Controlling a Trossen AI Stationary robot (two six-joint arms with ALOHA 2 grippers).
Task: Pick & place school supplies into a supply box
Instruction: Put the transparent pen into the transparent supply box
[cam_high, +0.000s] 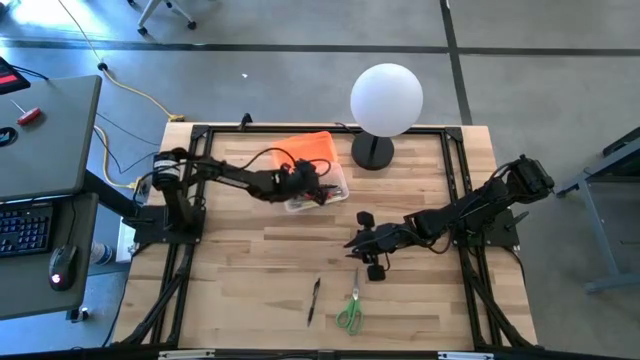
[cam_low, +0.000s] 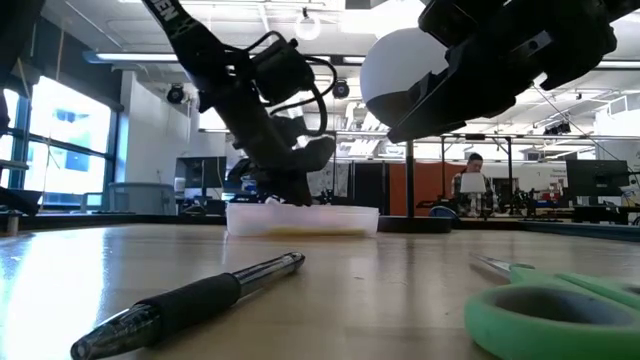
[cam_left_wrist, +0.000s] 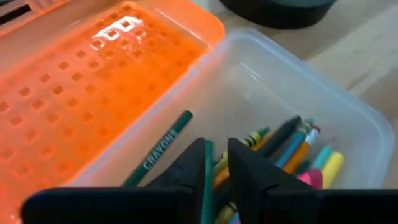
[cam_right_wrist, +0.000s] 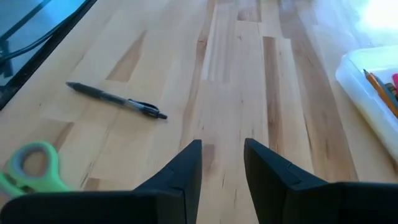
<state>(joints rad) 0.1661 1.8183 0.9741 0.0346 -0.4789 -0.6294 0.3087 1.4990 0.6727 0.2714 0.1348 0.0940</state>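
Observation:
The supply box (cam_high: 335, 190) is clear plastic with its orange lid (cam_left_wrist: 93, 81) swung open beside it. Several pencils and crayons (cam_left_wrist: 292, 149) lie inside, among them a green crayon (cam_left_wrist: 165, 146). My left gripper (cam_left_wrist: 216, 149) hangs over the box's inside, part open around a thin green pencil. My right gripper (cam_right_wrist: 222, 155) is open above bare table, between the box and the near edge. A black pen (cam_right_wrist: 118, 99) and green-handled scissors (cam_right_wrist: 31, 168) lie flat on the table near the front edge. My left gripper has a thin green pencil (cam_left_wrist: 206, 180) between its two fingers. The pencil runs along the fingers, and its end (cam_left_wrist: 208, 147) shows just past the fingertips. The fingers come from above, slanting down into the open box. Whether the pencil touches the box floor cannot be seen.
A white globe lamp (cam_high: 386, 98) on a dark round base (cam_high: 372, 153) stands at the far edge, just right of the box. The pen (cam_high: 313, 300) and scissors (cam_high: 350, 312) lie side by side toward the near edge. Dark frame rails (cam_high: 455, 190) run along the table's sides.

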